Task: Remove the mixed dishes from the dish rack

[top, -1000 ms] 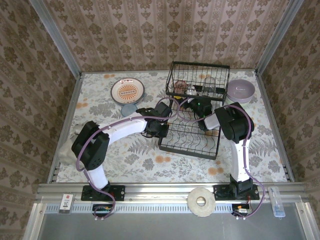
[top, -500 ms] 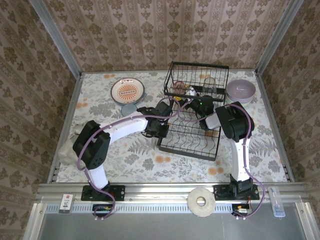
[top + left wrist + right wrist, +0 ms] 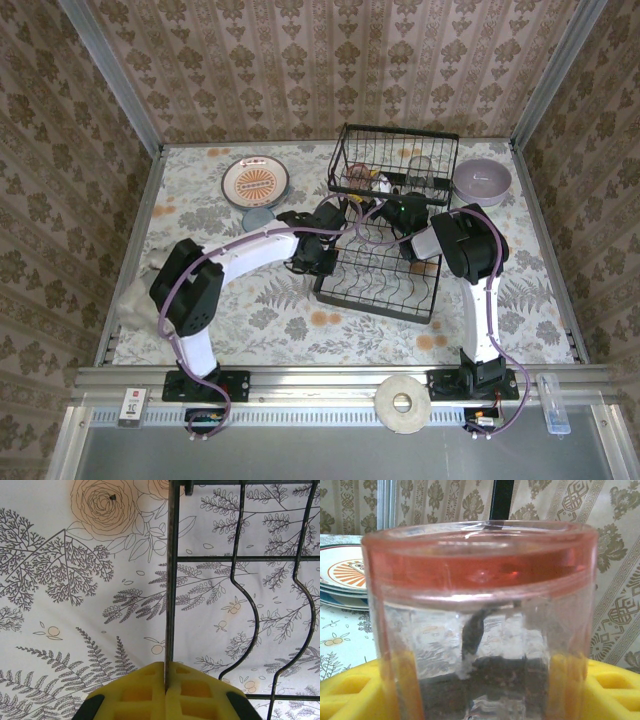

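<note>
The black wire dish rack [image 3: 380, 275] stands mid-table, its upper basket [image 3: 395, 160] at the back. My left gripper [image 3: 318, 255] is shut on the rack's left edge wire [image 3: 170, 580]; the yellow fingers [image 3: 135, 695] pinch it from both sides, gripper [image 3: 165, 680]. My right gripper [image 3: 392, 205] reaches into the basket and is shut on a clear pinkish glass tumbler [image 3: 480, 620], gripper [image 3: 480, 690], a yellow finger [image 3: 350, 690] at each side. A second tumbler [image 3: 420, 168] stands in the basket. The stacked plates [image 3: 255, 181], orange-patterned one on top [image 3: 342, 575], lie far left. The lilac bowl [image 3: 481, 181] sits right of the rack.
A small grey-blue disc [image 3: 258, 218] lies by the left arm. A crumpled cloth [image 3: 135, 300] rests at the table's left edge. A tape roll [image 3: 403, 402] sits on the front rail. Patterned walls close in the table on three sides.
The rack has shifted slightly to the left with my left gripper on its edge. The right gripper has stayed at the basket with the tumbler.
</note>
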